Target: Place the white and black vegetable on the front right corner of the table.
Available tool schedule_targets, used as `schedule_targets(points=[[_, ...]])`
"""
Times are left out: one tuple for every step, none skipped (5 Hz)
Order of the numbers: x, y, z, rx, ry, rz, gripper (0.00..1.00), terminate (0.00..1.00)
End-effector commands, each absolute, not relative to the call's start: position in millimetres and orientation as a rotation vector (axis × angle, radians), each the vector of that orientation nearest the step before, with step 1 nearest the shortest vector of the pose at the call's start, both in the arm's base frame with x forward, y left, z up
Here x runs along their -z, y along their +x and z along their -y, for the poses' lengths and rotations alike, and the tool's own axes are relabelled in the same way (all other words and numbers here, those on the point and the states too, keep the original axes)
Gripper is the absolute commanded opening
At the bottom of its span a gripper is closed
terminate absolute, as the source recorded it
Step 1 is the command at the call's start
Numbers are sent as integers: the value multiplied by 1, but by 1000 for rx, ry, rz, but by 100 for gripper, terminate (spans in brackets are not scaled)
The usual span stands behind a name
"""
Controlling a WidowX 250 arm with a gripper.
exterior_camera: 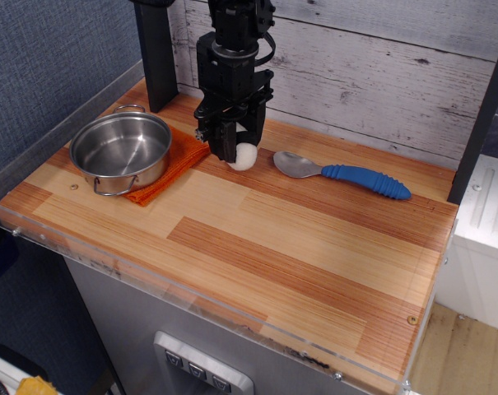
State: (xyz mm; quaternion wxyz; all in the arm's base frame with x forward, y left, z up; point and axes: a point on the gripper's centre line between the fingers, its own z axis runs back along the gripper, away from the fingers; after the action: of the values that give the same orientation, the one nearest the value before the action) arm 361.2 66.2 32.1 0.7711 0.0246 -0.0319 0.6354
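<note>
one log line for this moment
phase: grasp | gripper: shut on white and black vegetable | location: table rear, beside orange cloth | placed: no

Whitewashed plank wall [380,74] behind, blue fabric panel [43,58] at left.

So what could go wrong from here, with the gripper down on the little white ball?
1. The gripper covers most of the ball; only its lower white part shows, so the round soft shape may slip out when lifted.
2. The spoon lies just right of the ball, a little off the way to the front right corner; a low carry could knock it.
3. The cloth under the pot lies beside the fingers and could snag.
</note>
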Motion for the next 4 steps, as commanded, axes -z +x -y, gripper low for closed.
schedule_targets(points=[[-88, 376, -74, -1423, -10, 191, 0, 0], [-113, 371, -68, -1448, -32, 245, 0, 0], [-132, 356, -52, -1422, -67, 253, 0, 0], [-144, 341, -39, -1354, -84, 247, 0, 0]])
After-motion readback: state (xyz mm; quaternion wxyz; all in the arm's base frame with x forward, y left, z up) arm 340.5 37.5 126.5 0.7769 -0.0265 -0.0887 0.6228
